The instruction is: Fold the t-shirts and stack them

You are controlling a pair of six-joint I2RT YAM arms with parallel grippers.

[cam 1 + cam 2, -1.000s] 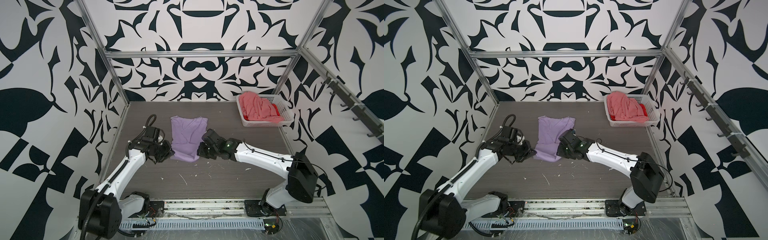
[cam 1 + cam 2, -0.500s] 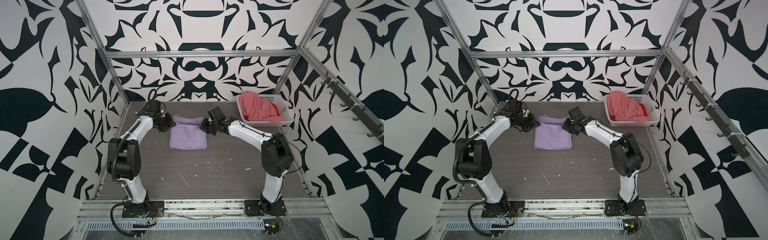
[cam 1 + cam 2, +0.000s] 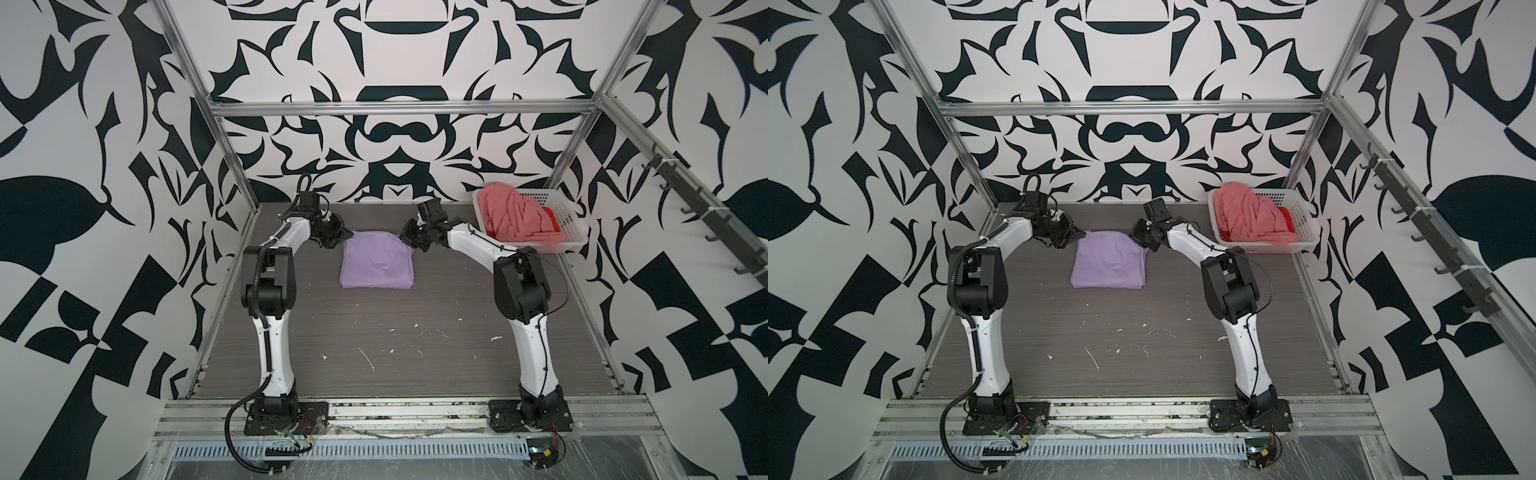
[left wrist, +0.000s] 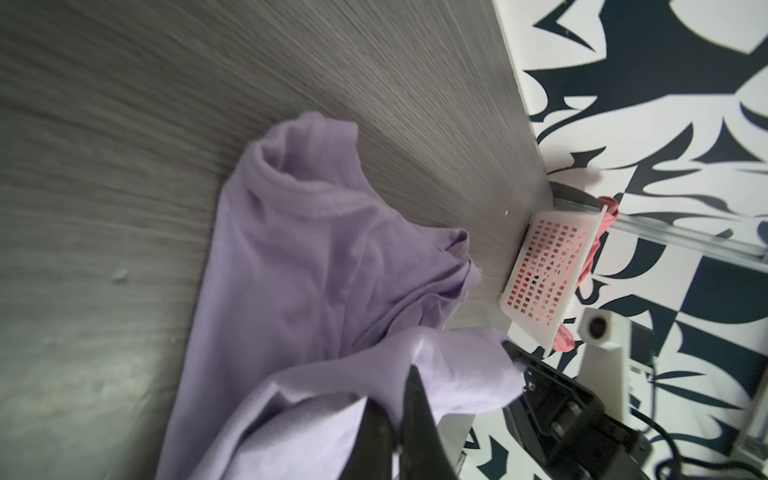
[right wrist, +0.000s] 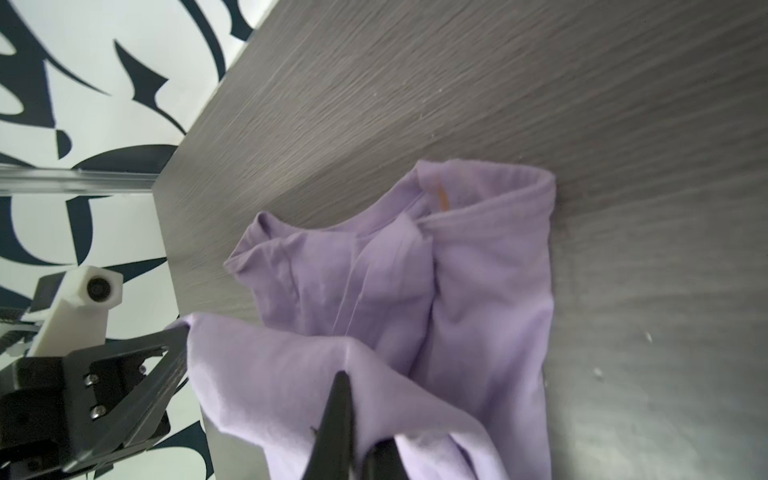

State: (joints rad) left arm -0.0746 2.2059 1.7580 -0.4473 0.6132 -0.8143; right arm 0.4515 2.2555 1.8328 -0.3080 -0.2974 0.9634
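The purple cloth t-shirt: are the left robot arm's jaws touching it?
Touching. The left wrist view shows the left gripper with its black jaws shut on a fold of the lavender cloth t-shirt, fabric pinched between them.

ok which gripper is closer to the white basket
Right. The right gripper, shut on a far corner of the lavender t-shirt, sits near the white basket; the left gripper grips the opposite corner, across the shirt from it.

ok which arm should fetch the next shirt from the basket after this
Right, probably. The right gripper is nearer the basket holding the salmon-pink shirt; the left gripper is across the lavender tee, which both grip shut.
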